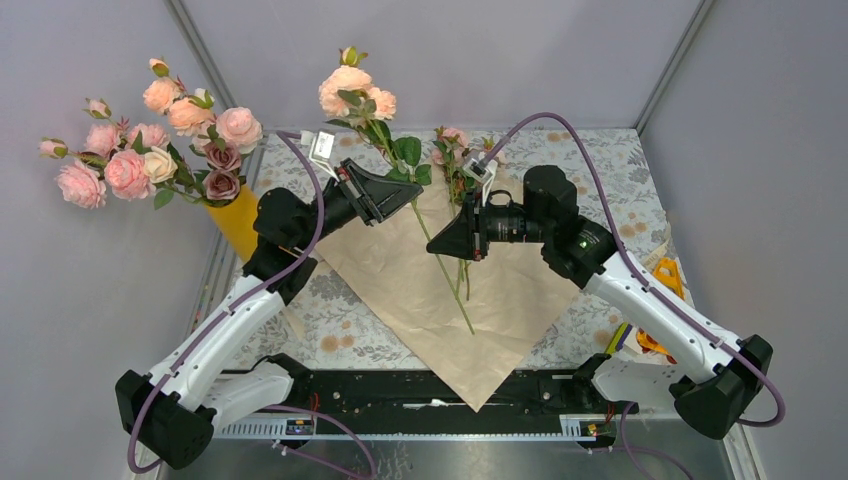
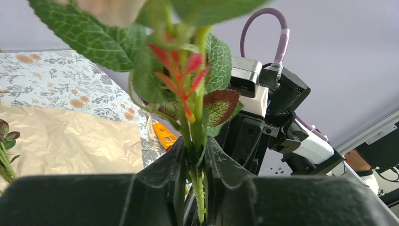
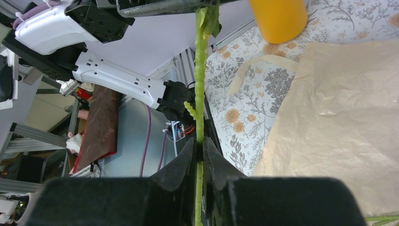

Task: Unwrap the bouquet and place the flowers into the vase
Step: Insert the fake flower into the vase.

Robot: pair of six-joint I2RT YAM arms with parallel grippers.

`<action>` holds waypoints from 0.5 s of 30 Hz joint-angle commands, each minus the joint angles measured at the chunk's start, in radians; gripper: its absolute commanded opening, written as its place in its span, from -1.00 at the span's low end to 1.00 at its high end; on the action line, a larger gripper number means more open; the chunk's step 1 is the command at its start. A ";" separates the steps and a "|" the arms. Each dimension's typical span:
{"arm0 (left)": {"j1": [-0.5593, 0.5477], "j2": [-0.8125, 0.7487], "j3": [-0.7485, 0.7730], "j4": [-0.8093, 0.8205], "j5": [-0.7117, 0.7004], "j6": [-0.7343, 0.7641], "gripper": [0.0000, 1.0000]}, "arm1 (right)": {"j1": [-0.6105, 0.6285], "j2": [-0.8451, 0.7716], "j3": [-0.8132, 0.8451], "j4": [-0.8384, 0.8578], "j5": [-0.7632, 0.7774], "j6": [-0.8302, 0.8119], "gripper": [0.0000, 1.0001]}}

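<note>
A flower with a long green stem [image 1: 452, 285] and peach roses [image 1: 348, 88] on top hangs tilted over the unwrapped peach-beige paper [image 1: 500, 300]. My left gripper [image 1: 405, 188] is shut on the stem just below its leaves [image 2: 197, 117], fingers pinching it [image 2: 195, 146]. My right gripper [image 1: 437, 247] is shut on the same stem [image 3: 201, 70] lower down [image 3: 198, 146]. A few small pink flowers [image 1: 455, 145] lie at the paper's far edge. The yellow-orange vase [image 1: 238, 222] stands at the back left, left of my left gripper, and shows in the right wrist view [image 3: 278, 19].
The vase holds a big bunch of pink, peach and mauve roses [image 1: 150, 150]. An orange tool [image 1: 668, 275] lies at the right table edge, also seen from the left wrist [image 2: 163, 135]. A floral cloth [image 1: 350, 320] covers the table. Walls close in at the back and both sides.
</note>
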 commanded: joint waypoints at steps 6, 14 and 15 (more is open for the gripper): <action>-0.004 -0.016 0.023 -0.005 -0.029 0.025 -1.00 | 0.012 0.003 0.049 -0.010 0.047 -0.028 -1.00; -0.004 -0.027 0.039 -0.062 -0.035 0.106 -1.00 | 0.011 -0.010 0.048 -0.026 0.100 -0.036 -0.66; -0.004 -0.029 0.046 -0.080 -0.036 0.126 -1.00 | 0.012 -0.016 0.048 -0.034 0.111 -0.040 -0.56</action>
